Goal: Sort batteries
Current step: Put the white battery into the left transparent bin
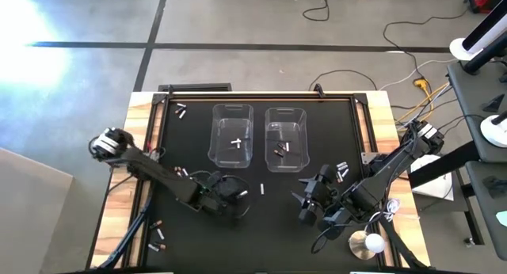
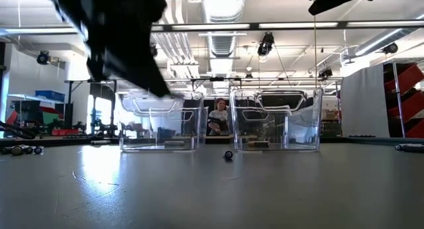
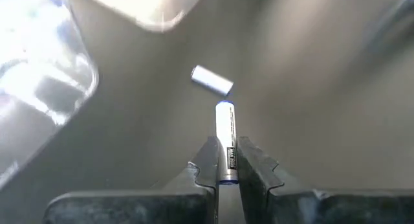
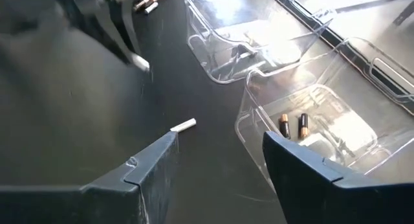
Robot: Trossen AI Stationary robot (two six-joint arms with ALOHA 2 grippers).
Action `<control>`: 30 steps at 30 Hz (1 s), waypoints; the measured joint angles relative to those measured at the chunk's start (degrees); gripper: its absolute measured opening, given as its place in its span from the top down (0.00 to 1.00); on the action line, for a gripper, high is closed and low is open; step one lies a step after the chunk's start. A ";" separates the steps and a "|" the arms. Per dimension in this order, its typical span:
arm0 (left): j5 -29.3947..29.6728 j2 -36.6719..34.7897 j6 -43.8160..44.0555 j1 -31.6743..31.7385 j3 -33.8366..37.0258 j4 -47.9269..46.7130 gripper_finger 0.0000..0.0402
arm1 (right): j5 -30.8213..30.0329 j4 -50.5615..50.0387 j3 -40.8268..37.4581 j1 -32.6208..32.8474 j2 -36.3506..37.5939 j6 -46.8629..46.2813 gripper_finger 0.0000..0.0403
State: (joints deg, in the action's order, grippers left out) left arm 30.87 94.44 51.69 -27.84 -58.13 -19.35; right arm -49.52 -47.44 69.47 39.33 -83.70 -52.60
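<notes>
My left gripper (image 3: 226, 160) is shut on a silvery-white battery (image 3: 226, 134) and hangs above the black mat (image 1: 190, 147), near the left clear bin (image 1: 231, 135). Another white battery (image 3: 211, 80) lies on the mat just beyond it. The left bin holds white batteries (image 1: 237, 142); the right bin (image 1: 285, 138) holds dark, copper-ended ones (image 4: 292, 125). My right gripper (image 4: 220, 179) stands open above the mat, on the near side of the right bin, with nothing between its fingers. Loose batteries lie at the mat's far left (image 1: 181, 110), near left (image 1: 158, 230) and right (image 1: 343, 169). My left gripper pinches the white battery between its two fingers, which lie along the battery's rear half (image 3: 228, 164). The front end (image 3: 224, 109) sticks out past the fingertips. The fingers slant down toward the mat. The battery is lifted clear of the mat.
Wooden table edges (image 1: 139, 147) frame the mat. In the low view the left arm (image 2: 119, 37) hangs dark at upper left, and a battery (image 2: 228, 155) lies end-on between the bins. A person (image 2: 217, 116) sits in the room behind. Cables lie on the floor (image 1: 348, 64).
</notes>
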 joint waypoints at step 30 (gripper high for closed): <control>-31.50 -5.40 -45.51 52.23 -0.39 -11.19 0.97 | 2.82 -16.46 6.45 -2.99 12.42 -1.72 0.46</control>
State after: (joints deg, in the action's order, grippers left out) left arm -0.63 89.05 6.18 24.39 -58.52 -30.54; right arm -46.70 -63.91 75.92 36.34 -71.28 -54.32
